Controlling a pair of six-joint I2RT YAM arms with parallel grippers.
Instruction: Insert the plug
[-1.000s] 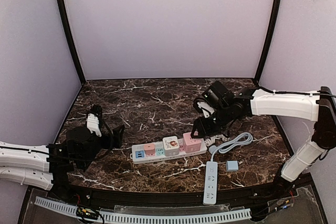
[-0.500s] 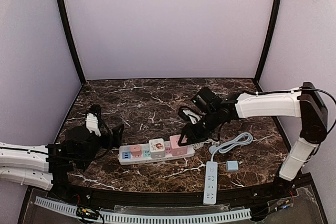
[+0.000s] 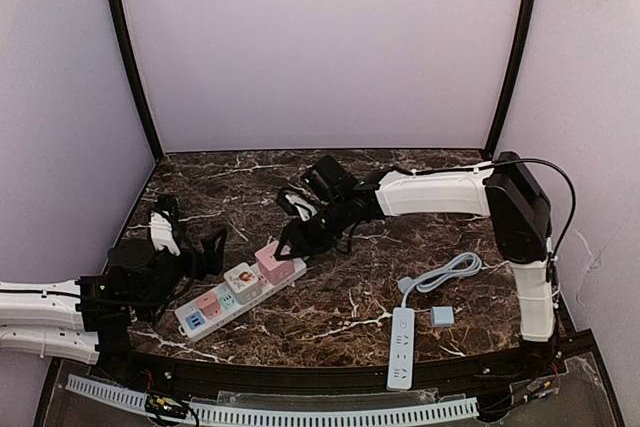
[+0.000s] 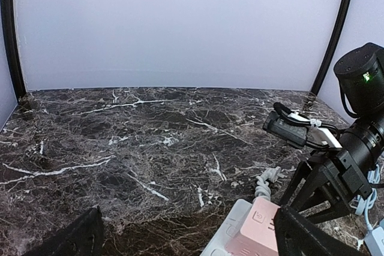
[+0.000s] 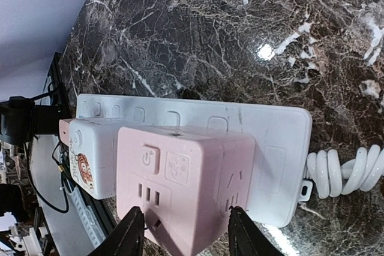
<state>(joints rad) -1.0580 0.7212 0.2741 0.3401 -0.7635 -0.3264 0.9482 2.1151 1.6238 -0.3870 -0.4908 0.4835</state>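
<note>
**Top view.** Dark marbled counter [image 3: 330, 197] inside a pale-walled booth.

**Right arm.** Note the right gripper [image 3: 293, 243], stretched across to left of centre, jaws part-open and opening around the pink cube adapter [image 5: 180, 178] (one finger beside each side face in the right wrist view). Pink cube seated at the far end of a white multi-socket strip [image 5: 273, 160], itself lying diagonally on the counter with its near end toward the left arm.

**Along the same strip,** in order toward that near end: a white cube with a picture on top [image 3: 243, 279], a teal one [image 3: 228, 296], a salmon one [image 3: 208, 303] and a blue one [image 3: 193, 319]. Coiled white cord [image 5: 342, 172] leaving the strip's far end, beside the pink cube.

**Left arm.** Left gripper [image 3: 190, 247] near the strip's middle, on its far-left side and apart from it, jaws spread wide and holding nothing (both fingers at the bottom corners of the left wrist view, the pink cube low between them).

**Task object.** Plug [image 3: 405, 286] flat on the counter right of centre, at the end of a looped grey cable [image 3: 445, 272]. Just beyond the far end of a slim white strip [image 3: 401, 347] and well apart from both grippers. Small blue block [image 3: 441, 315] just beside that slim strip.
</note>
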